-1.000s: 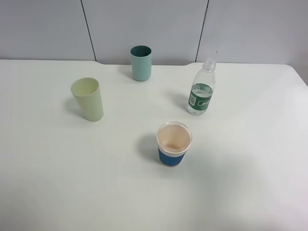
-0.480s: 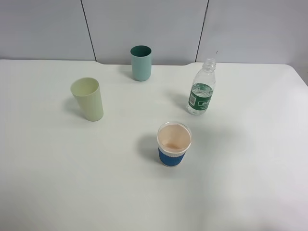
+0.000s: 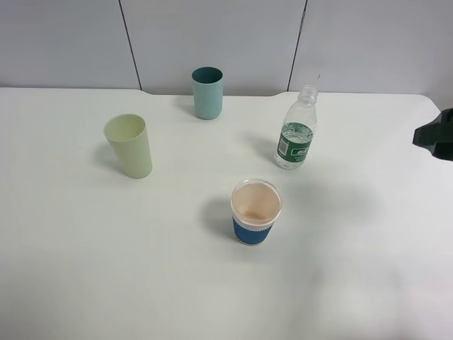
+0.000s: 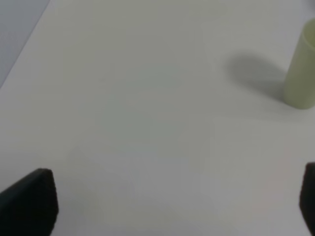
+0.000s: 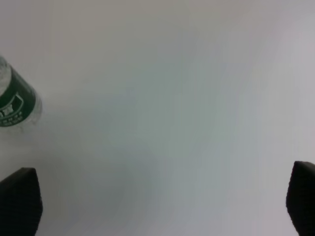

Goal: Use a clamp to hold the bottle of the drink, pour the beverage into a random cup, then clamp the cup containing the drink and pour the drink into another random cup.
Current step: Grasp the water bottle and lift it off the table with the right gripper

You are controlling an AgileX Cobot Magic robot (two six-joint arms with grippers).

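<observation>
A clear plastic bottle (image 3: pixel 296 131) with a green label and no cap stands at the back right of the white table (image 3: pixel 354 269). A teal cup (image 3: pixel 207 92) stands at the back. A pale green cup (image 3: pixel 129 145) stands on the left. A paper cup with a blue sleeve (image 3: pixel 255 211) stands in the middle, and it looks empty. My right gripper (image 3: pixel 432 134) shows at the right edge, well right of the bottle. In the right wrist view it (image 5: pixel 162 206) is open and empty, with the bottle (image 5: pixel 15 103) off to one side. My left gripper (image 4: pixel 170 206) is open and empty, with the pale green cup (image 4: pixel 302 73) ahead.
A grey panelled wall (image 3: pixel 212 35) runs behind the table's far edge. The table's right edge lies just beyond the right gripper.
My right gripper has come into the exterior view at the right edge. The bottle and the three cups have not moved.
</observation>
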